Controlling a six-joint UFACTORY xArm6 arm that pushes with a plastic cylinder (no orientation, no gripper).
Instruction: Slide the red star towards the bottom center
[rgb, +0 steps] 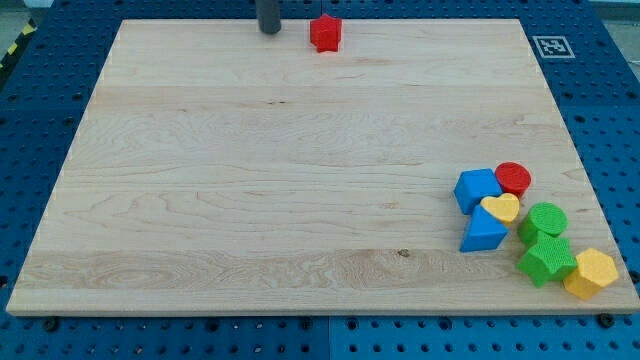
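Observation:
The red star (325, 33) sits near the top edge of the wooden board (250, 180), a little right of the top centre. My tip (270, 31) is at the top edge too, just to the star's left, with a small gap between them. The rod enters from the view's top.
A cluster sits at the bottom right: a blue cube (476, 188), a red cylinder (514, 178), a yellow heart (501, 208), a blue triangle (484, 232), a green cylinder (546, 220), a green star (546, 260) and a yellow hexagon (591, 272). A printed marker (551, 46) is at the top right corner.

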